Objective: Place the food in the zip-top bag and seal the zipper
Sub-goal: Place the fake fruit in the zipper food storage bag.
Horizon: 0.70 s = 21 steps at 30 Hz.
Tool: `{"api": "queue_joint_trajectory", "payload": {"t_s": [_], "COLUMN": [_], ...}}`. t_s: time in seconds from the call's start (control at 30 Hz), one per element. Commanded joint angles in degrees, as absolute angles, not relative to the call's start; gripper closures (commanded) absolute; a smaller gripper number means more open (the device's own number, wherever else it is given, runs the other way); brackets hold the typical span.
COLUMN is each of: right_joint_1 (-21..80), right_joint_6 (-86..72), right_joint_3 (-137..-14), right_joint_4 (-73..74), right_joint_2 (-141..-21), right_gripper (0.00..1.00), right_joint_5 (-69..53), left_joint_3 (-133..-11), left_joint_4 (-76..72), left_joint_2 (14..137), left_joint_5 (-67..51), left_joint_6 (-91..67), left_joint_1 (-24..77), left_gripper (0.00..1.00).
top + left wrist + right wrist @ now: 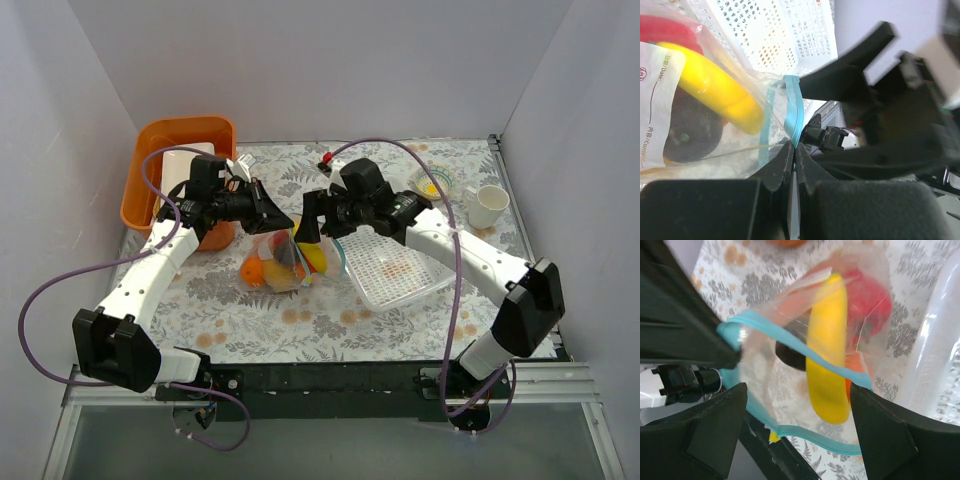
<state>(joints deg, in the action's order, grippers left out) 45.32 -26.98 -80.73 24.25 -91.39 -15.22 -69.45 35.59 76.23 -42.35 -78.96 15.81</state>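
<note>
zip-top bag (790, 375) — banana (827, 355), red piece (870, 305) inside

A floral-patterned tablecloth (260, 320) covers the tabletop. At the far left corner stands an orange plastic bin (180, 133) with a white container (183, 166) inside it. A white perforated basket (420, 280) lies right of centre, tilted askew to the table edges. Near the far right corner sits a small clear dish (452, 180), and just beside it, at the right edge, a white mug (487, 206).

The bag (760, 362) is clear crinkly plastic, the banana (827, 365) smooth and glossy.
</note>
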Motion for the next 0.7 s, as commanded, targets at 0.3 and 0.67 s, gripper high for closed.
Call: {"api": "queue_joint_trajectory", "payload": {"t_s": [0.3,0.67], "right_joint_1": [44.91,44.65], "right_joint_6": [-29.52,-32.26], "right_joint_3": [-66.81,-57.75], "right_joint_4": [23.82,20.04], "right_joint_2": [-74.97,-75.85], "right_gripper": [0.2,0.38], "right_joint_5": [2.73,2.63], "left_joint_3": [-72.77,-72.69], "left_joint_4": [35.07,35.51], "left_joint_2": [73.39,73.39], "left_joint_5": [-39.64,-39.64], "left_joint_6": [-80.25,-79.89], "left_joint_1": [15.82,15.82], "left_gripper": [1.0,1.0]}}
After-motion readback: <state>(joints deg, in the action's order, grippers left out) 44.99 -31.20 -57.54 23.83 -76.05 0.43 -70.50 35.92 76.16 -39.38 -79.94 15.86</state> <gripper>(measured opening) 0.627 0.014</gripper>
